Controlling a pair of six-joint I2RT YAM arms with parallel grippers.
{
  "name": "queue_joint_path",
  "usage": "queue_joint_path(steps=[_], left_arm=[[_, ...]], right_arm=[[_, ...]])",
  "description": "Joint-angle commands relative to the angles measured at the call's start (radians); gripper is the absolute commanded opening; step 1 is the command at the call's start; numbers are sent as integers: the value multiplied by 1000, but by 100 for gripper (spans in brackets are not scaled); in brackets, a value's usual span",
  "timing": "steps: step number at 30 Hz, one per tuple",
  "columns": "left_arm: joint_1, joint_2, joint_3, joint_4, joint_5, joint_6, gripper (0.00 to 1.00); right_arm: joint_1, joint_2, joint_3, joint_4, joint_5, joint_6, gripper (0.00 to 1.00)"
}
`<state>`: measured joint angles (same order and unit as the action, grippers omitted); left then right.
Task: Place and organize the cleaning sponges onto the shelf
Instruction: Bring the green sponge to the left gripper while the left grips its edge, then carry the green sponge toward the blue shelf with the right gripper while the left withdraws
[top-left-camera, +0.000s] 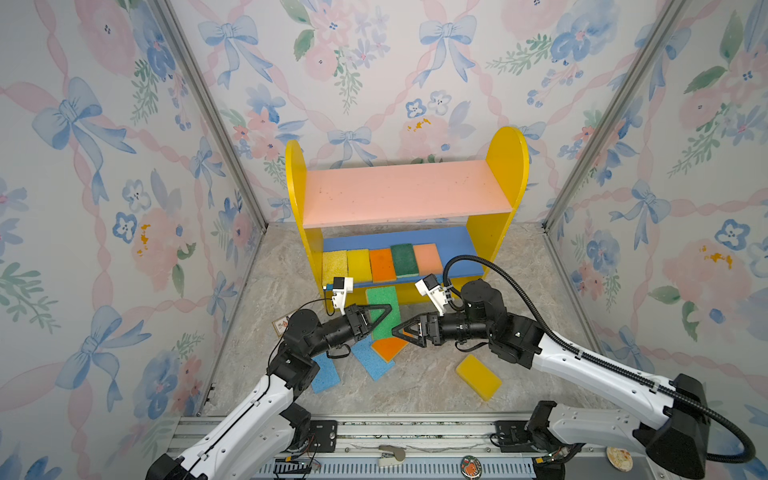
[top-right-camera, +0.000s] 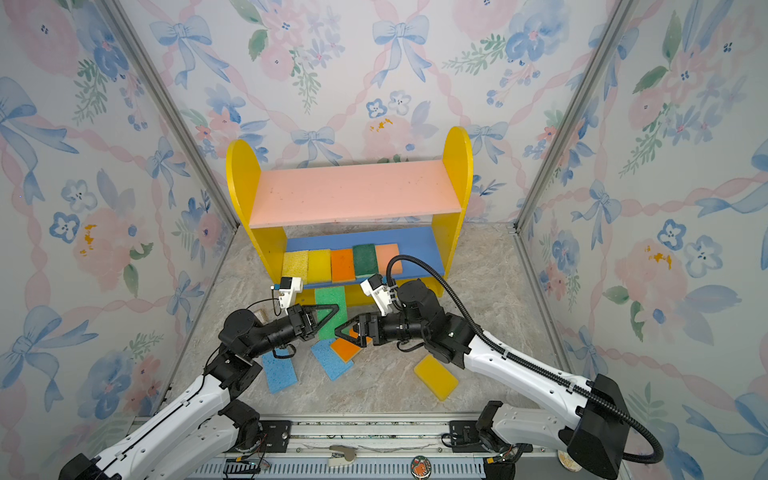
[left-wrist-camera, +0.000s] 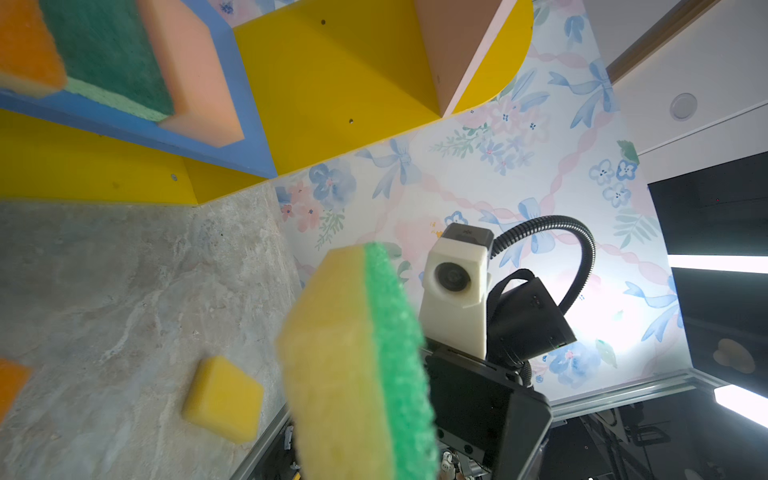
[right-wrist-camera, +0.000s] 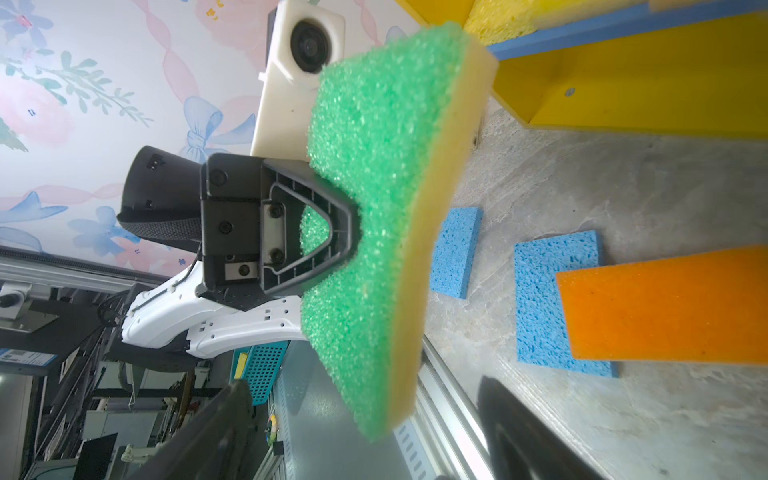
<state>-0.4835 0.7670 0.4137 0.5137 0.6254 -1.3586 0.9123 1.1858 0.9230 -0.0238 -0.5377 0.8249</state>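
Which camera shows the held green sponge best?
Right wrist view: the green sponge fills it, scrubby face sharp. Left wrist view shows it edge-on, blurred; both top views show it small, partly behind the left claw.

green sponge (right-wrist-camera: 374, 145) coarse scouring face, yellow foam backing; shelf (top-left-camera: 507, 166) smooth painted wood

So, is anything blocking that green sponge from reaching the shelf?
Partly: the right arm's wrist camera and cable hang before the blue lower board's free end; the pink upper board looks open to the green sponge.
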Motion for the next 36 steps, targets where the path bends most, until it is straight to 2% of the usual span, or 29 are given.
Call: queue_joint_path(steps=[1,6,10,15,16,21,24,26,27,29,31,36], left_arm=[[9,-17,25,46,-9,-25,0],[14,-21,22,45,2,-28,0],[23,-29,13,47,7,-31,0],[36,-34,17,46,19,-34,0],[40,-35,20,47,25,-31,4],[91,-74,11,34,49,-5,46],[144,-108,-3,8,68,4,56],[178,-130,-1,-33,76,29,70],[198,-149,12,-109,71,70,75],[235,-198,63,-331,24,216,80],[242,-222,122,-563,-77,398,82],[241,-249,145,-722,-198,569,84]], right_arm=[[16,23,-5,81,-22,29,78],[18,25,-21,135,4,57,58],[19,19,-18,136,28,63,38],[26,19,6,93,51,49,24],[26,17,14,68,67,39,22],[26,-26,59,-66,171,-17,16],[23,-43,88,-97,214,-37,16],[22,-42,128,-148,235,-61,16],[20,-38,159,-180,243,-78,16],[20,-27,232,-250,266,-114,16],[19,-3,333,-315,280,-150,16],[7,125,609,-440,283,-188,16]])
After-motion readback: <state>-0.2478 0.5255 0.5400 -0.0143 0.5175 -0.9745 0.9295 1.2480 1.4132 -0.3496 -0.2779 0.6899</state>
